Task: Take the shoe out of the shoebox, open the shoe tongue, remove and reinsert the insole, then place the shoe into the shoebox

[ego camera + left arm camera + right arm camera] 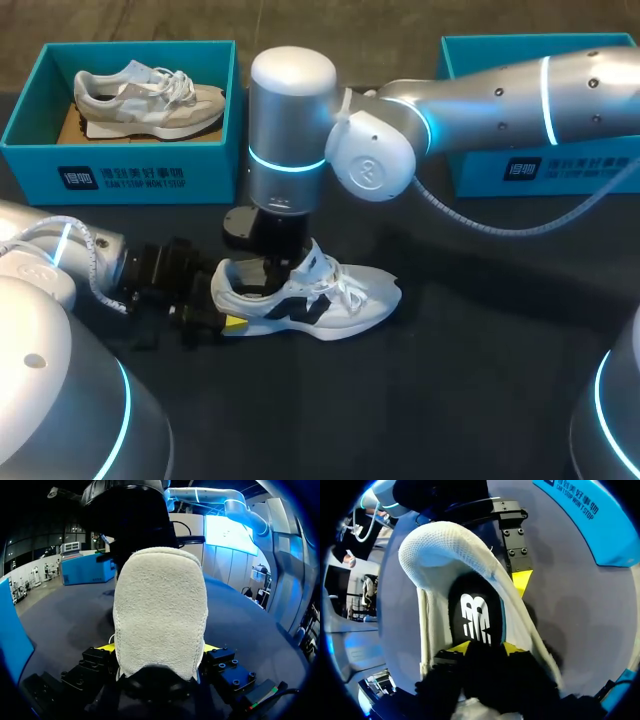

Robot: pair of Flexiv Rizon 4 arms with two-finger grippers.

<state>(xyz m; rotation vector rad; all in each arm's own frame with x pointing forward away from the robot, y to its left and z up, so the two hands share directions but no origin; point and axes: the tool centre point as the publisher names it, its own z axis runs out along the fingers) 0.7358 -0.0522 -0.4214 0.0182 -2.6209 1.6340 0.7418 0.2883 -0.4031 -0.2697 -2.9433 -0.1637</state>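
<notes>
A white shoe [330,298] lay on its sole on a dark desk [480,380], toe pointing towards the robot's right. The left end effector [159,647] was at the heel, its yellow fingertips [106,647] pressed against both sides of the fuzzy heel, so it held the shoe. The right arm reached in from the right and came down over the shoe's opening. Its end effector [485,650] sat inside the shoe, just above the black insole [475,615]; whether it gripped anything could not be told. At the far left of the desk stood a teal box [120,165] holding a beige shoe [150,98]. A second teal box [560,170] stood at the far right, partly hidden by the right arm.
</notes>
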